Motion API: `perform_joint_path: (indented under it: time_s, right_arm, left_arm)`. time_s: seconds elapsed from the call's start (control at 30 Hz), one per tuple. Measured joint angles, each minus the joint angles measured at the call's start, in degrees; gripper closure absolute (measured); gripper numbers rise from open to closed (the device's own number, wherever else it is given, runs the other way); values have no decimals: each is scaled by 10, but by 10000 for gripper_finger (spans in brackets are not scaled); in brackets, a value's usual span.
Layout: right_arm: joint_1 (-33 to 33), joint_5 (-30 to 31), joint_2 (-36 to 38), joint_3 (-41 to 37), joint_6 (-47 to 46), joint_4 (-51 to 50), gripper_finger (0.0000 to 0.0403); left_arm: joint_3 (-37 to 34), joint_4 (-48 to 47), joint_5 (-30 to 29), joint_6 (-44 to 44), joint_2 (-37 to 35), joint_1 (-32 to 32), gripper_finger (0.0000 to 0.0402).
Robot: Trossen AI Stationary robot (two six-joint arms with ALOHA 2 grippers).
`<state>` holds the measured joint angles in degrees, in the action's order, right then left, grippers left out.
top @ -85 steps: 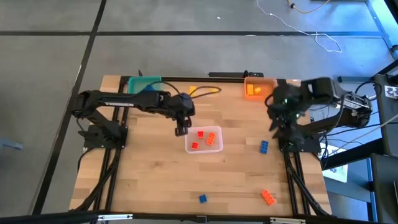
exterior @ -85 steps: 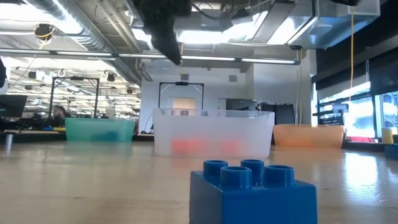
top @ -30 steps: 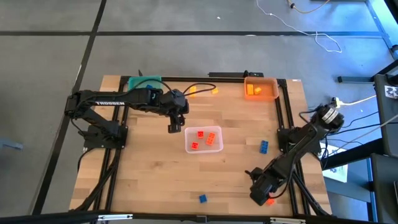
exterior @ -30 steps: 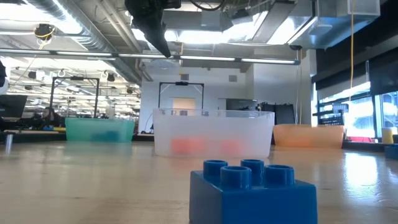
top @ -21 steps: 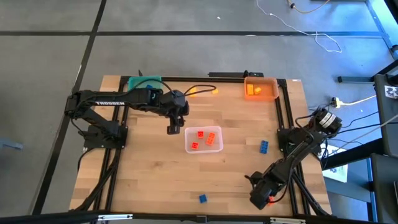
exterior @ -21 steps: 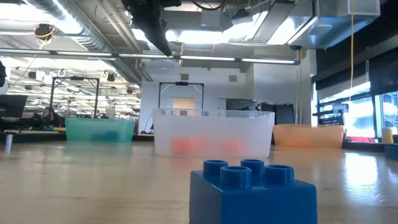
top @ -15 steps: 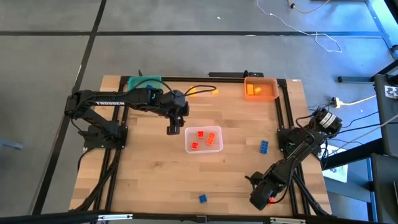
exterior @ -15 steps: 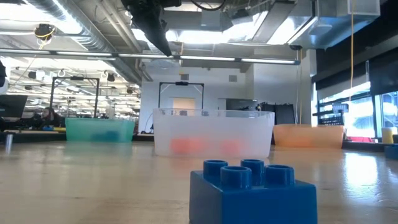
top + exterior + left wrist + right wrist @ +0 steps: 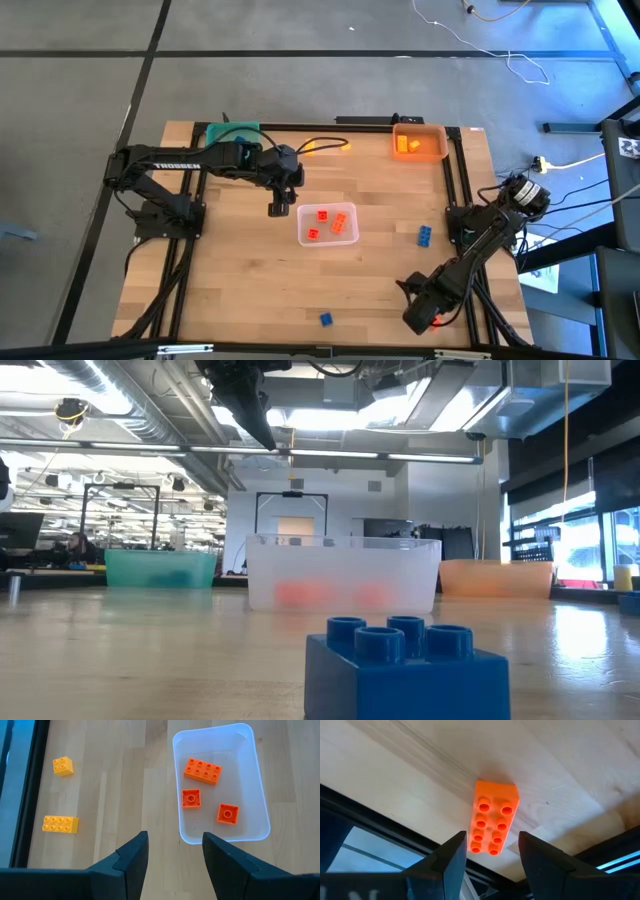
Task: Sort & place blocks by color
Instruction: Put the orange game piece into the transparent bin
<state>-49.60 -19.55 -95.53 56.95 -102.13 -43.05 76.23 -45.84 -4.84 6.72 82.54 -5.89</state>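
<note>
Grainy wood table; both end effectors parted, right over studded orange brick.

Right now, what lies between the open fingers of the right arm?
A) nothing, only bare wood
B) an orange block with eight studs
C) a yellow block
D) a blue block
B: the right wrist view shows the long orange block lying on the table just ahead of the right gripper, framed by its open fingers.
</note>
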Motion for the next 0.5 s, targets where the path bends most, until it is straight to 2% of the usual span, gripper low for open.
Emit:
perform_joint_path:
  time_s: [0.5]
  right_arm:
    - [-17,5,0,0,-54,3,222]
  left_arm:
    - [0,0,0,0,0,0,224]
